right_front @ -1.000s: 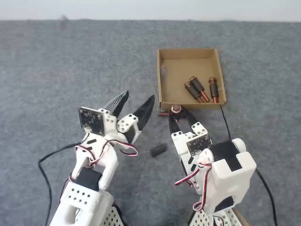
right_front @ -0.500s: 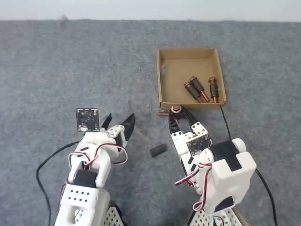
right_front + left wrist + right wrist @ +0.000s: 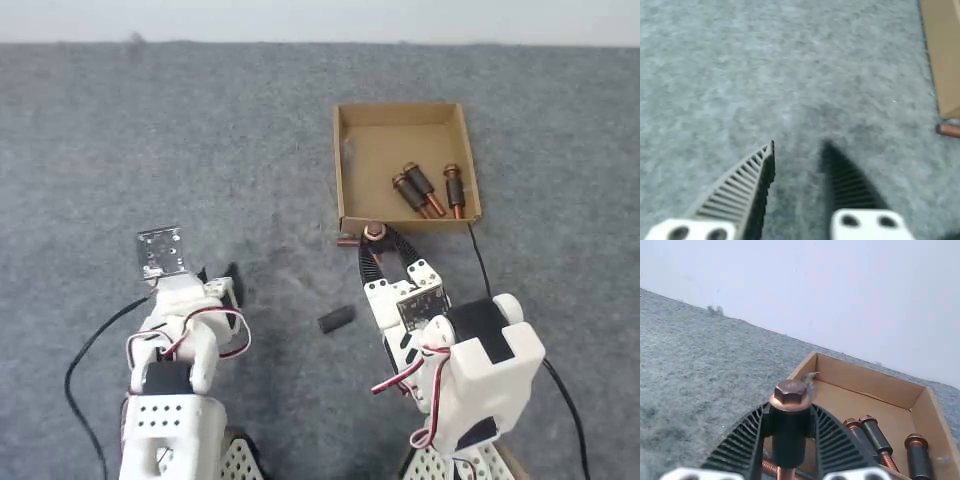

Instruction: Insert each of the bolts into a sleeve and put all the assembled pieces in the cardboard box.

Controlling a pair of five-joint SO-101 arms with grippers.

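Observation:
My right gripper point(image 3: 376, 238) is shut on a black sleeve with a copper bolt in it point(image 3: 789, 416), held upright just outside the front wall of the cardboard box point(image 3: 340, 170). Three assembled pieces point(image 3: 424, 189) lie inside the box point(image 3: 866, 380). A loose copper bolt point(image 3: 347, 240) lies on the carpet against the box's front wall, beside my right gripper, and appears again as a bolt point(image 3: 948, 130) off to one side. A loose black sleeve point(image 3: 336, 320) lies between the arms. My left gripper point(image 3: 215, 279) is drawn back near its base, open and holding nothing point(image 3: 797, 152).
Grey carpet covers the table, with wide free room left of and beyond the box. A black cable point(image 3: 480, 262) runs past the box's front right corner to the right arm. A white wall stands behind the table.
The left arm has pulled back toward its base and to the left, and its jaws have narrowed from wide open. The right arm with its bolt and sleeve has not moved.

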